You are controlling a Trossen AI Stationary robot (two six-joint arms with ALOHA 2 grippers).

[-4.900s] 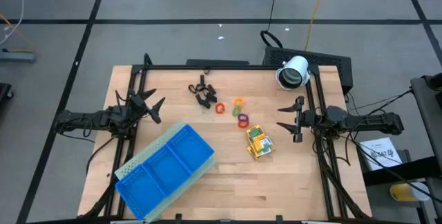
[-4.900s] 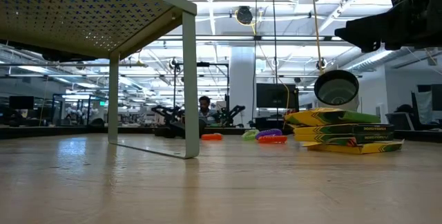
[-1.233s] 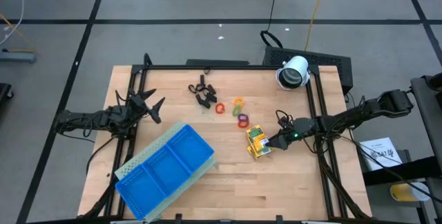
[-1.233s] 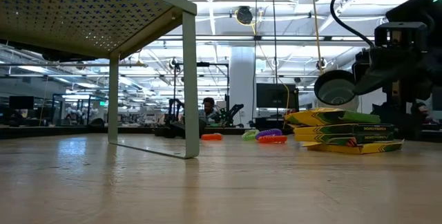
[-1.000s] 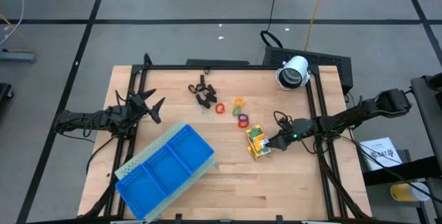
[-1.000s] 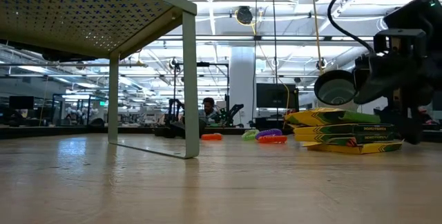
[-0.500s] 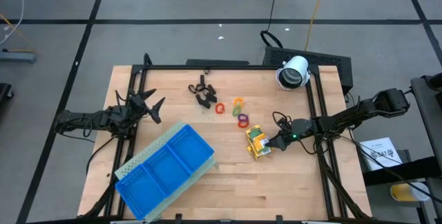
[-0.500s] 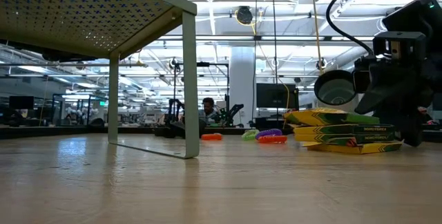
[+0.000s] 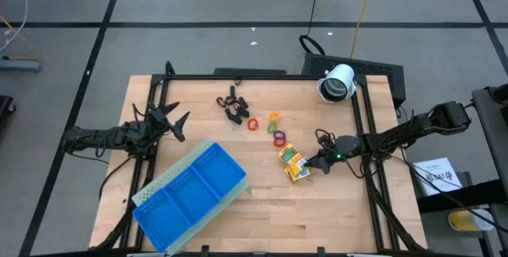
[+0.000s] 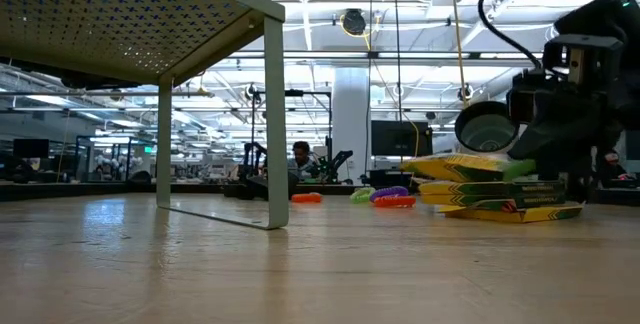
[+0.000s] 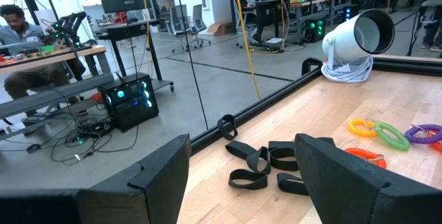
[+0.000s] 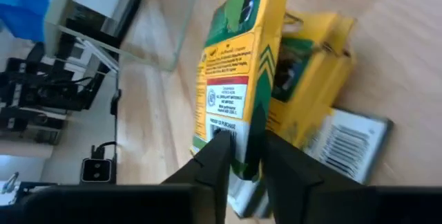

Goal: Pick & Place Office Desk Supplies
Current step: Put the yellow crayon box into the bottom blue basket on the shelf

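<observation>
Three yellow printed packs lie stacked right of the table's middle. My right gripper [image 9: 312,163] is shut on the top pack [image 9: 290,159], which sits askew on the lower packs [image 9: 300,171]. Black clips [image 9: 232,106] and coloured rings [image 9: 270,127] lie on the wood farther back. My left gripper [image 9: 179,122] hangs open near the table's left edge, level, facing the clips [image 11: 266,165] and touching nothing. My right gripper pinches the top pack's end nearest the table's right edge [image 12: 243,148] between its two fingers. The fingers [image 12: 215,160] come from the table's right side, slanting a little downward, along the pack's length. The pack is tipped sideways over the lower packs [image 12: 314,86].
A blue three-compartment tray [image 9: 190,192] sits at the near left. A white cylindrical device [image 9: 338,82] stands at the far right corner. A black frame rail [image 9: 238,77] runs along the far edge. Bare wood lies between the tray and the packs.
My right gripper has shut on the top yellow pack and turned a lot. The pack has turned and tipped on the lower packs and shifted slightly toward the table's left. The lowest pack has stayed in place.
</observation>
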